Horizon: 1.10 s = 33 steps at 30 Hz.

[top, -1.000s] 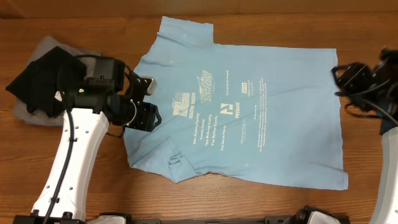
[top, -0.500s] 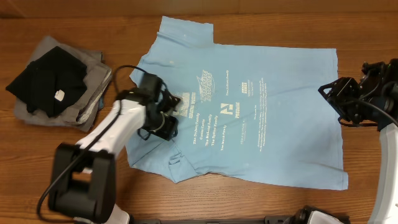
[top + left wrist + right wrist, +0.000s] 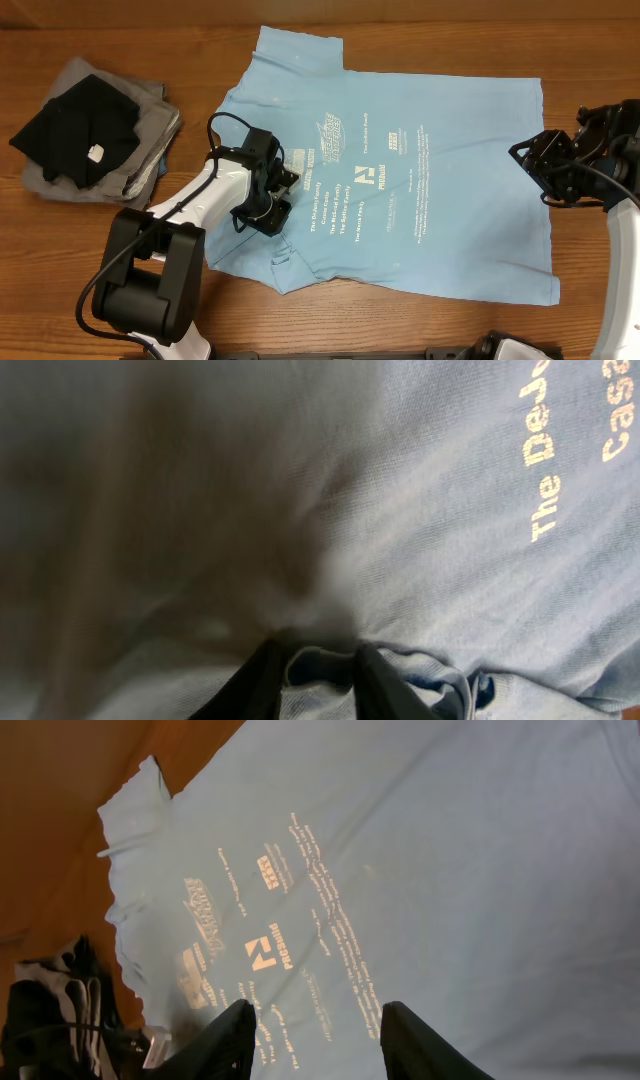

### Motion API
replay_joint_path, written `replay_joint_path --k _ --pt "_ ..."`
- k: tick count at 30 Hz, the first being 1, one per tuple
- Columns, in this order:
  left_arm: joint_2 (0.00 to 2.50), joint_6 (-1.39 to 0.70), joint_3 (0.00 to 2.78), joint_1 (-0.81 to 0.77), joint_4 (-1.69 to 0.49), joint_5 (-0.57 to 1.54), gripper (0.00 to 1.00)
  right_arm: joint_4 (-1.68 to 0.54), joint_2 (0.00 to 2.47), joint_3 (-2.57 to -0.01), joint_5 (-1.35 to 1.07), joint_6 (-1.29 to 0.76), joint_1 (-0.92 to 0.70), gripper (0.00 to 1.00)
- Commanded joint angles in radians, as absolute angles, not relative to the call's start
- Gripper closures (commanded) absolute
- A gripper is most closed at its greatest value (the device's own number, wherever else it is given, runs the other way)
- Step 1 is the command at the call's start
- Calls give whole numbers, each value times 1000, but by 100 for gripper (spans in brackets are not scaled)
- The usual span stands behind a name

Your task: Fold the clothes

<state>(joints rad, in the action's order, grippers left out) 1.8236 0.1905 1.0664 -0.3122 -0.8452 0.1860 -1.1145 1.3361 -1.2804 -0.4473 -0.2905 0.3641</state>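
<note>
Left gripper (image 3: 318, 665) presses into the sky-blue T-shirt (image 3: 430, 200), spread flat on the table (image 3: 400, 20), jaws narrowed on a small ridge of cloth, likely to lift a fold; right gripper (image 3: 315, 1020) hovers half-open, empty, by the hem.

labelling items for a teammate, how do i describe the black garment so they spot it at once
Left of the big sky-blue T-shirt spread on the wooden table sits a small stack of clothes. The black garment lies on top of the grey ones, the only black piece, with a small white tag showing.
</note>
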Motion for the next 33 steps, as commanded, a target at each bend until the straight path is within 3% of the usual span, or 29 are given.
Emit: replay_joint_path --k 1,6,15,22,33 --pt "1831 195 1062 -314 -848 176 78 -1106 1338 -1274 -435 -284 359 55" --pt "1830 189 1078 -313 -868 172 96 -1110 1338 -1274 -391 -284 359 55" --pt "1821 102 1279 -259 -1127 -6 96 -1139 1338 -1230 -105 -455 374 53" --pt "1817 62 1306 -203 -1155 -16 96 -1073 1343 -1050 -71 -499 483 49" --pt "1817 61 1306 -182 -1155 -7 96 -1045 1406 -902 -76 -532 736 59"
